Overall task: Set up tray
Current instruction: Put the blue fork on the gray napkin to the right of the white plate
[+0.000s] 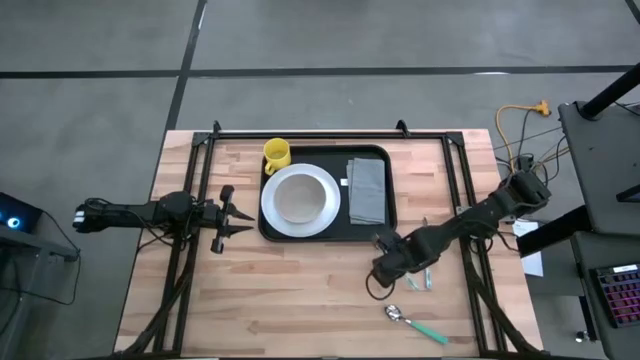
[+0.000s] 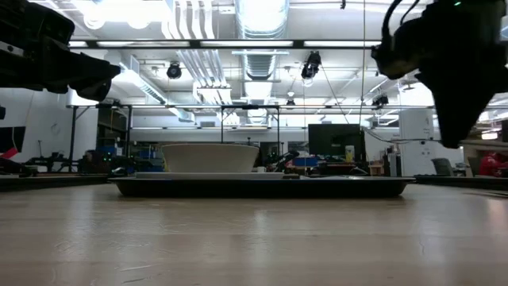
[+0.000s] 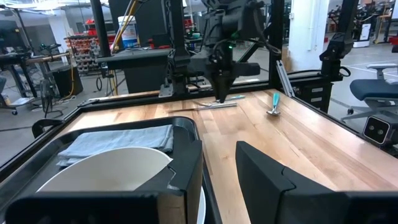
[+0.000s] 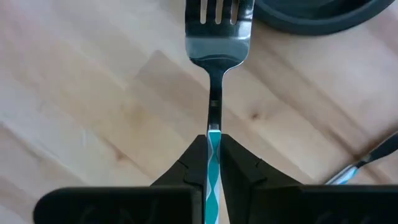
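The black tray (image 1: 385,215) sits in the middle of the table. It carries a white plate (image 1: 300,200) with a bowl, a folded grey napkin (image 1: 366,190) and a yellow mug (image 1: 277,153). My right gripper (image 4: 213,140) hangs over the wood off the tray's near right corner and is shut on a fork (image 4: 217,37) with a teal patterned handle. The fork's tines point toward the tray corner (image 4: 323,15). My left gripper (image 1: 238,215) is open and hovers just left of the tray, as the left wrist view (image 3: 217,155) also shows. My right gripper pinches the fork's teal handle (image 4: 213,135) between its two fingers, just behind the bare metal neck. The fingers come from above, pointing down, and stand on either side of the handle. The fork lies level, head forward; whether it is clear of the wood I cannot tell.
A teal-handled spoon (image 1: 415,322) lies on the wood near the front right. Another utensil (image 1: 422,280) lies beside my right gripper, and its end shows in the right wrist view (image 4: 367,162). Black frame rails run along the table's left, right and far sides.
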`<action>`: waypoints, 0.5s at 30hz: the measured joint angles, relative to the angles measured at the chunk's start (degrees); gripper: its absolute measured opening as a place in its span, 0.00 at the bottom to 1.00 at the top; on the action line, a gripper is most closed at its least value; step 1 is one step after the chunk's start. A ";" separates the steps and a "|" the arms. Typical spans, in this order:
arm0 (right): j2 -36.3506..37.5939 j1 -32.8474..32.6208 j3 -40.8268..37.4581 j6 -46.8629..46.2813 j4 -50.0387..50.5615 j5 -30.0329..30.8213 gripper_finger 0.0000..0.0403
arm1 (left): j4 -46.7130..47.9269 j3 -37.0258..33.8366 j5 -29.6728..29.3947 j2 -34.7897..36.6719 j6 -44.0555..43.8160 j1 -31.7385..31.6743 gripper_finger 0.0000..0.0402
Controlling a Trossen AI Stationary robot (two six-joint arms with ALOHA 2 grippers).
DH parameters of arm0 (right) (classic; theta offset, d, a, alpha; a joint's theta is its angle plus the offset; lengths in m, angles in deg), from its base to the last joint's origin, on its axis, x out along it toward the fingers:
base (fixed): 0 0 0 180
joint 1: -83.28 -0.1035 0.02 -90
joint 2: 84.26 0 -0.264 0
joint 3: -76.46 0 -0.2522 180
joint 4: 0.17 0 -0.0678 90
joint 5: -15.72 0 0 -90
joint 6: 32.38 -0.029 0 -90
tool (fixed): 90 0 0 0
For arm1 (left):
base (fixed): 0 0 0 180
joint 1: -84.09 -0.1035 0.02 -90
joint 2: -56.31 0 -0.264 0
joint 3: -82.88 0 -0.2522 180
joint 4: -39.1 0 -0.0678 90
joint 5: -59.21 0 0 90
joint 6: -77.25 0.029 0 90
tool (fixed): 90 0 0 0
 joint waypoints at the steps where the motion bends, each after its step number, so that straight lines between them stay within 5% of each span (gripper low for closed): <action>1: 0.00 0.70 0.04 0.75 0.05 0.21 0.04 | 0.00 0.00 0.00 0.00 0.00 -0.02 0.21; 15: 0.00 12.08 -1.11 3.27 -0.09 0.41 0.04 | 0.00 0.00 -0.01 0.00 0.00 -0.02 0.21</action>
